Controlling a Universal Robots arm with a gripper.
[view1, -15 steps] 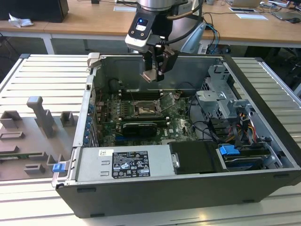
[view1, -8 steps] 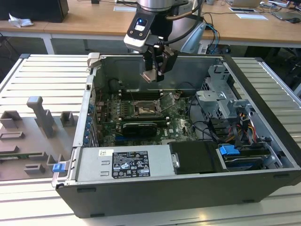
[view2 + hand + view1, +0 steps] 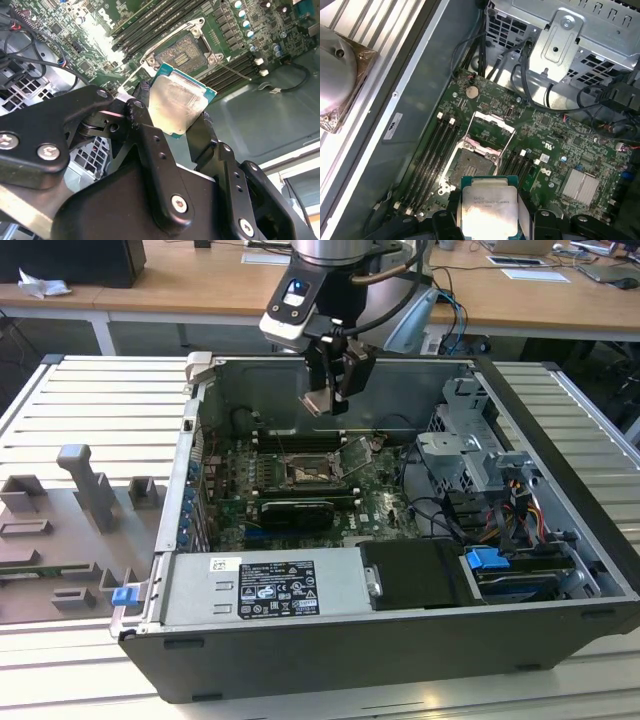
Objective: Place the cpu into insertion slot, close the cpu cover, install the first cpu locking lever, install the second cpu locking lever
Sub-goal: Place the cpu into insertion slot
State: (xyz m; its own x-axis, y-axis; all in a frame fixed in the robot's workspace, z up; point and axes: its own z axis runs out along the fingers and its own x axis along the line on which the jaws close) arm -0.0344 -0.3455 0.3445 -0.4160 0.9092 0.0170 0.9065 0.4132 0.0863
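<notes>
My gripper [image 3: 334,392] hangs over the open computer case, shut on the cpu [image 3: 321,401], a pale silver square chip on a green backing. In both wrist views the cpu [image 3: 176,104] [image 3: 487,209] sits clamped by its edges between the black fingers [image 3: 144,115]. It is tilted and well above the board. The insertion slot [image 3: 304,473] [image 3: 187,53] [image 3: 470,164] lies uncovered below it on the green motherboard, with its dark centre showing. The cpu cover [image 3: 492,124] is swung open at the slot's right side in the exterior view. A thin lever rod [image 3: 235,70] lies beside the slot.
Long black memory slots [image 3: 437,150] flank the socket on both sides. A black graphics card [image 3: 297,512] lies in front of it, with a power supply [image 3: 265,585] nearer still. A metal drive cage [image 3: 470,450] and loose cables [image 3: 440,510] stand at the exterior view's right. Grey fixtures [image 3: 90,490] stand outside the case.
</notes>
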